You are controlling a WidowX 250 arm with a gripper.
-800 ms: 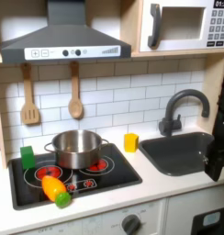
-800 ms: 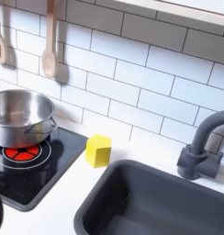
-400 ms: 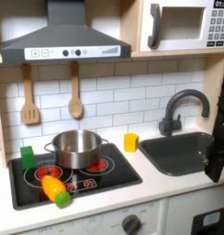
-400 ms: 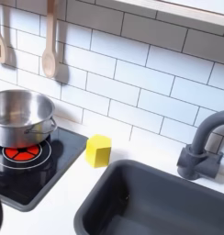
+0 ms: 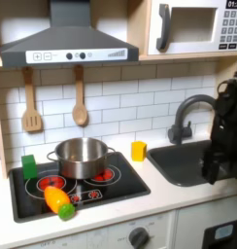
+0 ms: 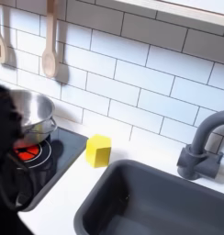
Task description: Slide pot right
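Approach is the step in hand, as I judge it: the arm (image 5: 222, 136) stands as a dark blurred mass over the sink (image 5: 188, 160) at the first exterior view's right, well apart from the pot (image 5: 80, 156). The claw itself is lost in the blur, so I cannot tell how far open it is or whether it has hold of anything.

The pot sits at the back of the black stovetop (image 5: 120, 185), over the red burner rings, near the first exterior view's left. In the second exterior view a dark shape covers part of it at that picture's left edge.

The next move calls for bringing the claw across to the pot's far side or rim, then pushing or dragging it level, without tipping it.

The pot is round, shiny silver metal with low straight walls. The yellow block (image 6: 98, 150) beside the stove looks like matte plastic, blocky and small. The sink is smooth dark grey with a curved grey faucet (image 6: 202, 147). Two wooden utensils (image 5: 80, 101) hang on glossy white tile.
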